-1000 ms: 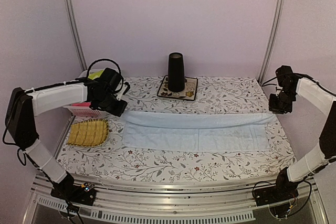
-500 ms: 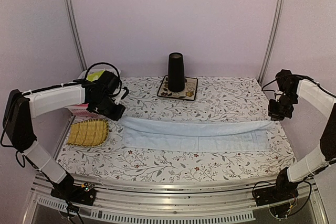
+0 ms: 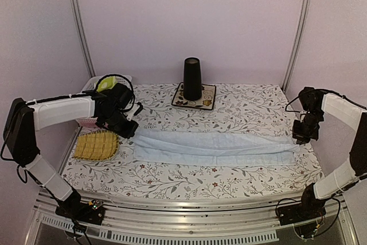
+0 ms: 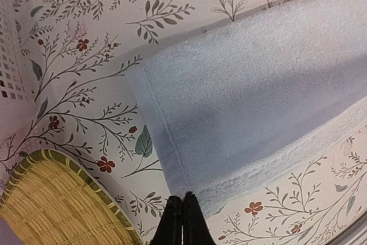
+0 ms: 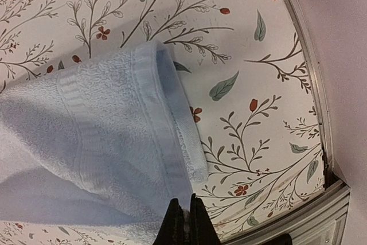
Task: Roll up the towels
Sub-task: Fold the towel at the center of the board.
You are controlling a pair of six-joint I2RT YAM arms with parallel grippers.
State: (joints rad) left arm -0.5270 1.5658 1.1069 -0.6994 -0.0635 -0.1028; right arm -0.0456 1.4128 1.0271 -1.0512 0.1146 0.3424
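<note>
1. White basket (image 3: 87, 122) sits at the 10 o'clock edge of the bench (image 3: 172, 183). The yellow-green towel (image 3: 105, 83) shows in it, mostly hidden behind the left arm.
2. Straw tray (image 3: 96, 144) is at 8 o'clock.
3. Left gripper (image 3: 127, 125) is at 9 o'clock, jaws clenched on the left hem of the light blue towel (image 3: 215, 147).
4. That towel lies across mid-bench from 9 to 3 o'clock, doubled lengthwise, its left end just beside the tray.
5. Black cup (image 3: 192, 78) stands upright on the flowered mat (image 3: 207, 102) at 12 o'clock.
6. Right gripper (image 3: 302, 134) is at 3 o'clock, jaws clenched on the towel's right corner.
</note>
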